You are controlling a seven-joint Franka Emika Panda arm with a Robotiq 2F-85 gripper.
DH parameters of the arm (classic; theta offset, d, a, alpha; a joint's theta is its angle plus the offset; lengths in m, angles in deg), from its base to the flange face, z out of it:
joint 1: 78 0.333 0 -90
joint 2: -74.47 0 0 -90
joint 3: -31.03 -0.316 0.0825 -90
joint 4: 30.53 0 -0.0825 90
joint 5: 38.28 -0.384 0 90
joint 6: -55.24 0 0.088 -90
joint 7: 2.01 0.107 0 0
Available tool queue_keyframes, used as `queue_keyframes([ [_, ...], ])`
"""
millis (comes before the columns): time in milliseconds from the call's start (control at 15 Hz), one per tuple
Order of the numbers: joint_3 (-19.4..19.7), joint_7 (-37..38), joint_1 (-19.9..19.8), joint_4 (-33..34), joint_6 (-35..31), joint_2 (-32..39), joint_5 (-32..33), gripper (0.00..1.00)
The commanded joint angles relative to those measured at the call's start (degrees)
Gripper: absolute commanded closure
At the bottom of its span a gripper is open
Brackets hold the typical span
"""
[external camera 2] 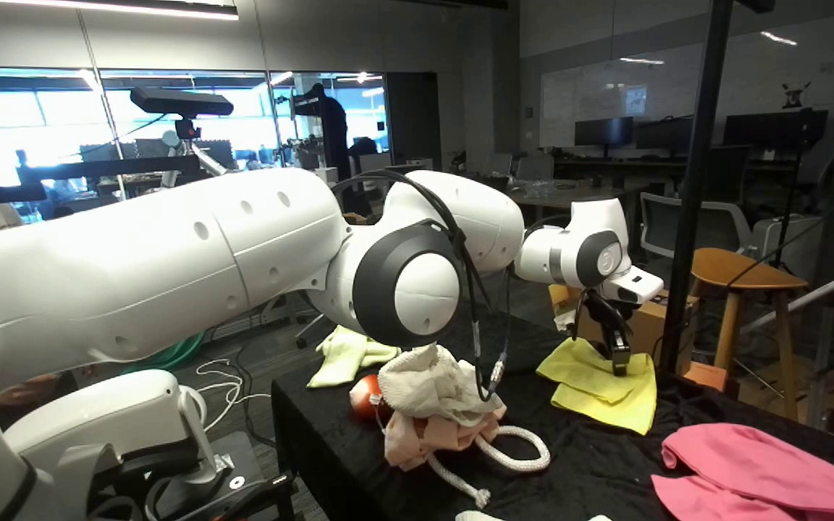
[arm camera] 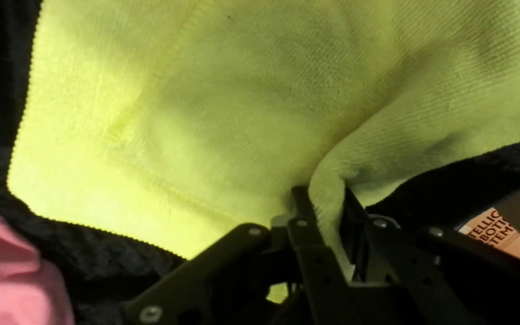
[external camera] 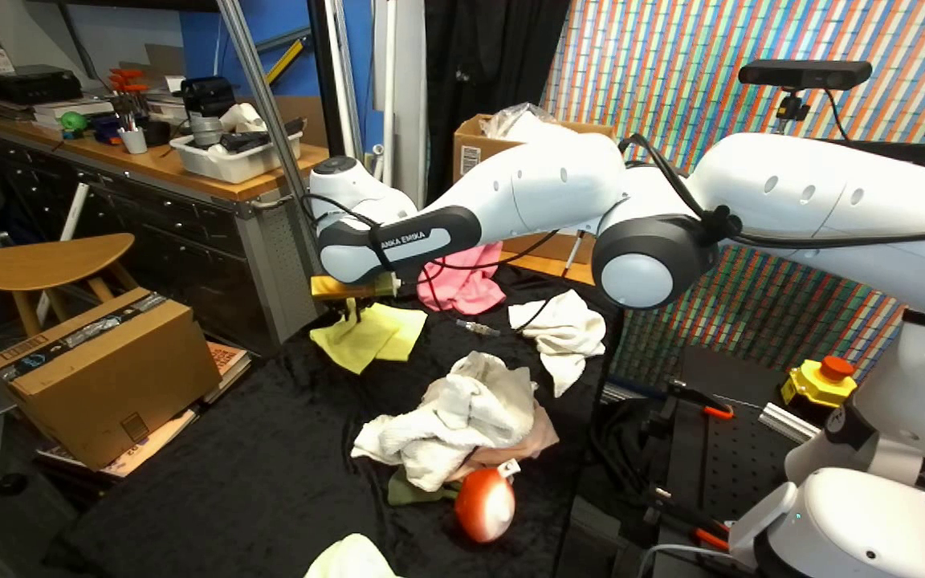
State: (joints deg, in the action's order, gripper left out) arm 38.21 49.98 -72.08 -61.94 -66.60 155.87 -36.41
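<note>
My gripper (arm camera: pixel 325 194) is shut on a raised fold of a yellow cloth (arm camera: pixel 224 117). The fold stands up between the two black fingers in the wrist view. The cloth lies partly folded on a black-covered table (external camera: pixel 270 449), and most of it still rests there. In both exterior views the gripper (external camera: pixel 352 311) points down at the cloth (external camera: pixel 358 341); the gripper (external camera 2: pixel 618 362) and cloth (external camera 2: pixel 598 391) also show from another side. A pink cloth (arm camera: pixel 11 271) lies apart from it. The fingers are mostly dark in the exterior views.
A pile of white and pale pink cloth (external camera: pixel 470 409) lies mid-table, with a red-and-white ball (external camera: pixel 485 506) beside it. A white cloth (external camera: pixel 567 329) and a pale yellow cloth (external camera 2: pixel 348 354) lie near the edges. A cardboard box (external camera: pixel 109 377) and a metal post (external camera 2: pixel 696 181) stand near the table.
</note>
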Motion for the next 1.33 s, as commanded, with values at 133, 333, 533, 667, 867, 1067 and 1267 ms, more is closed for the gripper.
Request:
queue_keyframes([
  [133,0.33,-0.66,0.01,3.10,0.81,0.89,0.45,0.92],
  [333,0.26,-5.42,0.82,2.08,2.51,-1.49,1.57,0.89],
  [533,-1.76,-14.46,0.78,1.70,3.07,-4.31,1.32,0.90],
  [667,-3.51,-21.21,0.49,1.32,3.10,-6.50,0.66,0.91],
  [867,-6.62,-31.19,-0.28,0.64,3.38,-9.99,-0.16,0.90],
  [1067,-10.39,-41.04,-1.70,-0.19,4.40,-13.27,-1.40,0.90],
  [1267,-14.05,-50.72,-3.44,-0.93,7.28,-15.97,-3.12,0.90],
])
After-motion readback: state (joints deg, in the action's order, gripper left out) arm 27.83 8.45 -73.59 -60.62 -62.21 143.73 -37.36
